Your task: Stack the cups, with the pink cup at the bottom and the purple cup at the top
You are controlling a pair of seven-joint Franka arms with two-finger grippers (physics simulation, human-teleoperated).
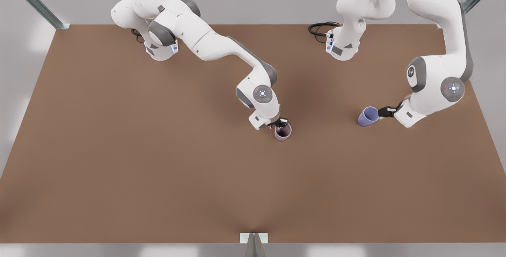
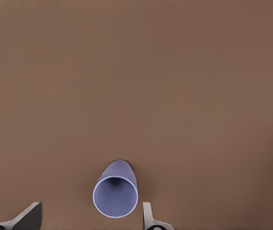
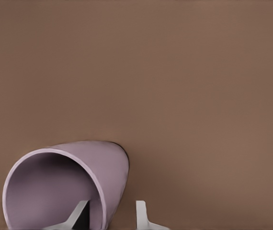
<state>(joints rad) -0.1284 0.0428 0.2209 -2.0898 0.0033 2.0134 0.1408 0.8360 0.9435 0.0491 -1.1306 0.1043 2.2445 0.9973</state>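
Note:
The pink cup stands mouth-up on the brown table near the middle. My right gripper is at its rim, open, with one finger inside the cup and one outside; in the right wrist view the pink cup's wall sits between the fingertips, with a gap on the outer side. The purple cup stands toward the front view's right. My left gripper is just beside it, open wide, and the purple cup lies just ahead of its fingers.
The arm bases and a black cable are at the table's far edge. Metal frame posts stand at the near edge and far corners. Bare brown tabletop separates the two cups.

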